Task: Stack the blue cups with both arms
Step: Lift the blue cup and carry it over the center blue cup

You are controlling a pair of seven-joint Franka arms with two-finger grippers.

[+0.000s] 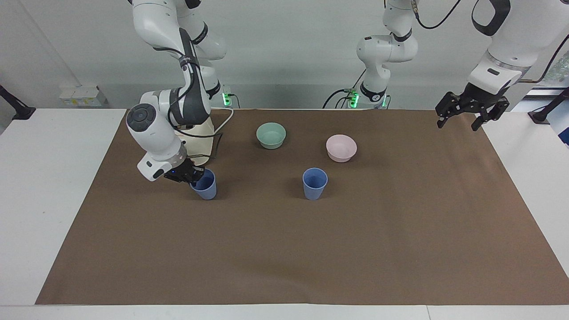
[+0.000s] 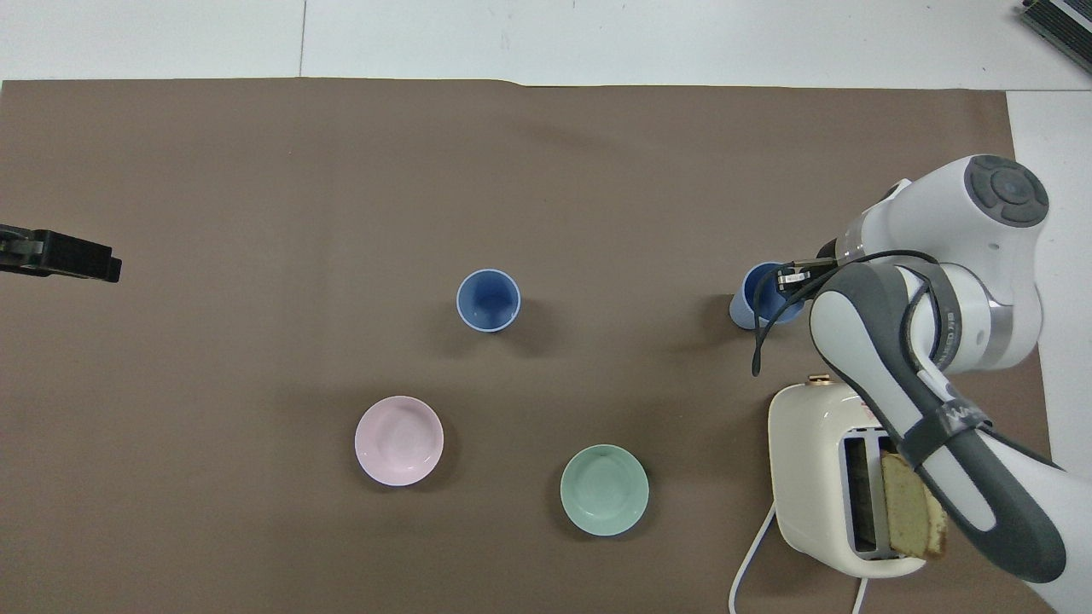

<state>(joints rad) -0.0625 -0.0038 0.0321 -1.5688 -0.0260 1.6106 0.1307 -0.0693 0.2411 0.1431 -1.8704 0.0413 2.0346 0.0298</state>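
Two blue cups are in view. One blue cup (image 1: 314, 183) stands upright near the table's middle, also in the overhead view (image 2: 488, 299). The other blue cup (image 1: 206, 189) is toward the right arm's end, farther from the robots than the toaster, and leans slightly in the overhead view (image 2: 749, 300). My right gripper (image 1: 193, 175) is shut on this cup's rim, one finger inside and one outside; it also shows from above (image 2: 789, 280). My left gripper (image 1: 460, 114) is open and empty, waiting raised over the left arm's end of the mat (image 2: 60, 256).
A mint-green bowl (image 1: 271, 135) and a pink bowl (image 1: 341, 148) sit nearer to the robots than the middle cup. A cream toaster (image 2: 810, 460) with a slice of bread (image 2: 913, 516) stands under the right arm. A brown mat (image 1: 284, 249) covers the table.
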